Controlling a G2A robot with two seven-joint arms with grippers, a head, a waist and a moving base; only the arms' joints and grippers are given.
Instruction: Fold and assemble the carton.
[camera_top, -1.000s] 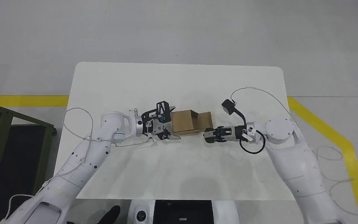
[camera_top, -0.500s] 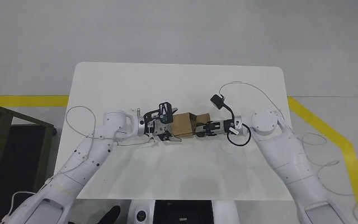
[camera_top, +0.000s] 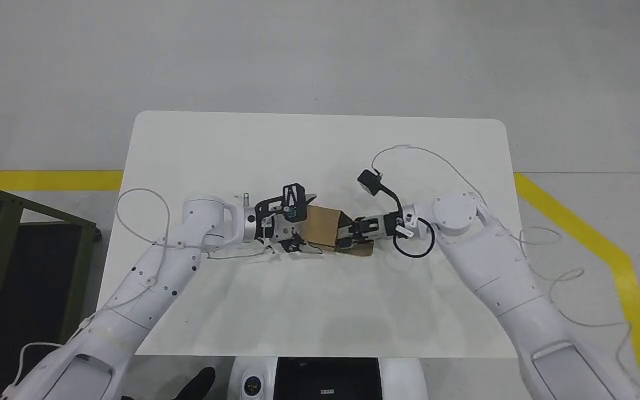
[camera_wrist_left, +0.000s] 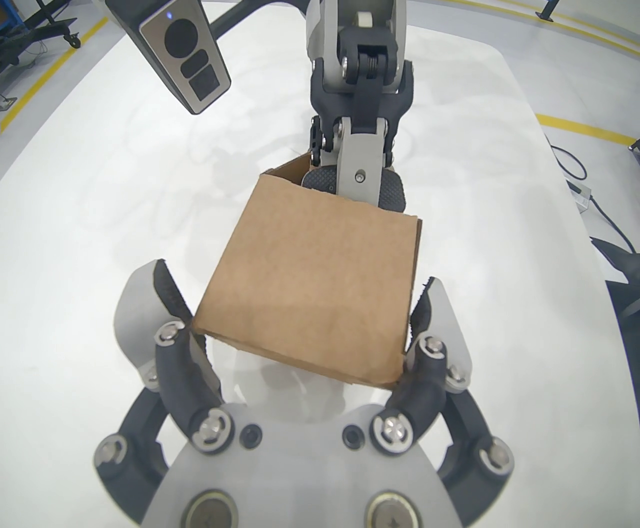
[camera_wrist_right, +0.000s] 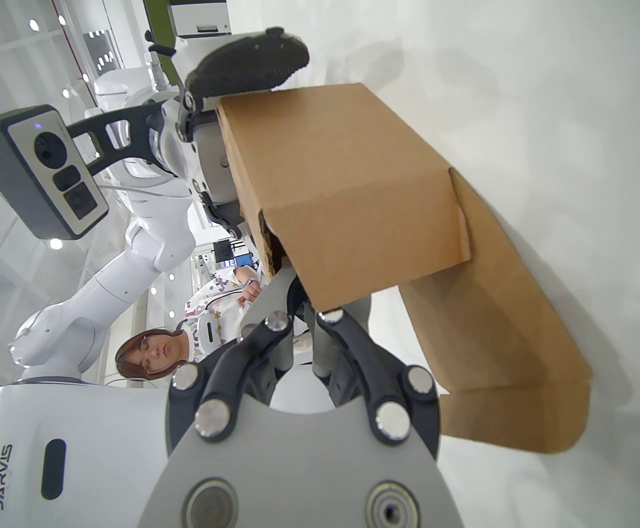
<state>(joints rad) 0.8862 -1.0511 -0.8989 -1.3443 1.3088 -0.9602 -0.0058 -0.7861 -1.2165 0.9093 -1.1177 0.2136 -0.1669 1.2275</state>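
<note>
Holding a half-assembled carton (camera_top: 325, 228) between my two claws, at the middle of a white table (camera_top: 400, 150).

My left claw (camera_wrist_left: 295, 290) is pressed against the carton's two side walls at one end, forearm low and level. My right claw (camera_wrist_left: 357, 185) sits nose-first in the open end opposite (whether it pinches a wall there or rests loose, I cannot tell), wrist rolled over. One flap (camera_wrist_right: 500, 350) hangs loose beside that opening. I judge this to be the end-flap step; next calls for backing out and folding that flap inward without crushing the walls.
</note>
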